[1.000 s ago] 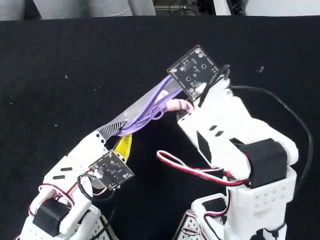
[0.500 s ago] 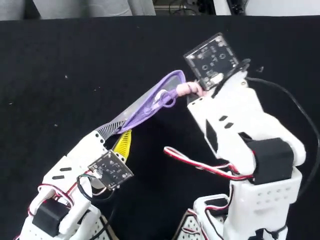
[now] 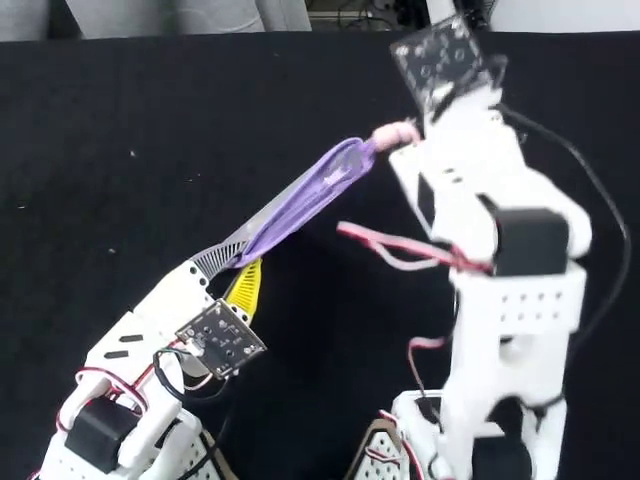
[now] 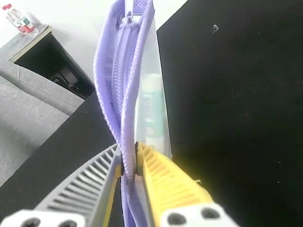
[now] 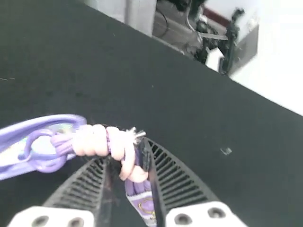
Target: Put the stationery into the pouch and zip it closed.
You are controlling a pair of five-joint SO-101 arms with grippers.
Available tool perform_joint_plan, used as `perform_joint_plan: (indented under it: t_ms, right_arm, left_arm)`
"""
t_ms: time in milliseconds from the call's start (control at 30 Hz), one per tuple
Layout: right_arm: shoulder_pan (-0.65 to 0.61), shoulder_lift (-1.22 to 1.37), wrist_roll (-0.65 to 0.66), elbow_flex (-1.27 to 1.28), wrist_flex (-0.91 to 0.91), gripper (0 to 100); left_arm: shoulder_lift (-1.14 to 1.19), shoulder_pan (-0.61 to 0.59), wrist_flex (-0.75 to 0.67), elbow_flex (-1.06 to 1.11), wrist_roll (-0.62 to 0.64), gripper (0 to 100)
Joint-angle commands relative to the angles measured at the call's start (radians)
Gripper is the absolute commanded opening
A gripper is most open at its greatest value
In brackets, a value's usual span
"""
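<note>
A clear pouch with purple zipper trim [image 3: 300,200] hangs stretched above the black table between both arms. My left gripper [image 3: 238,266] is shut on the pouch's lower end [image 4: 128,161], grey and yellow fingers [image 4: 165,177] pinching the purple edge. Inside the pouch I see a white and green stick-shaped item [image 4: 150,113]. My right gripper [image 3: 400,135] is shut on the pink braided zipper pull [image 5: 111,144] at the pouch's far end [image 5: 38,142]. The zipper [image 4: 127,71] looks drawn along most of the pouch.
The black table [image 3: 120,130] spreads all around. Red and white cables [image 3: 390,250] hang from the right arm. Beyond the table's far edge stand furniture and equipment [image 5: 208,33].
My right gripper has pulled the pink zipper pull up and away toward the table's far side, stretching the pouch straight. The left arm has stayed put.
</note>
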Motion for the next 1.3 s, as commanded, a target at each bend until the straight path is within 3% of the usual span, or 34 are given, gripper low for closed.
perform_joint_plan:
  t_ms: [0, 367, 667, 767, 967, 1267]
  right_arm:
    - [0.143, 0.059, 0.006, -0.130, -0.092, 1.1]
    - [0.204, 0.351, 0.003, -0.360, -0.104, 1.1]
    - [0.155, 0.378, 0.005, -0.414, -0.037, 1.1]
    - [0.135, 0.380, 0.003, -0.426, -0.011, 1.1]
    - [0.109, 0.401, 0.002, -0.394, -0.017, 1.1]
    - [0.092, 0.516, 0.006, -0.303, -0.071, 1.5]
  left_arm:
    - [-0.049, -0.051, 0.029, 0.048, 0.014, 3]
    - [-0.064, -0.053, 0.023, 0.081, 0.012, 3]
    - [-0.063, -0.054, -0.038, 0.094, 0.017, 3]
    - [-0.063, -0.054, -0.038, 0.102, 0.023, 12]
    - [-0.063, -0.059, -0.034, 0.091, 0.161, 43]
    - [-0.064, -0.260, -0.034, -0.081, 0.163, 38]
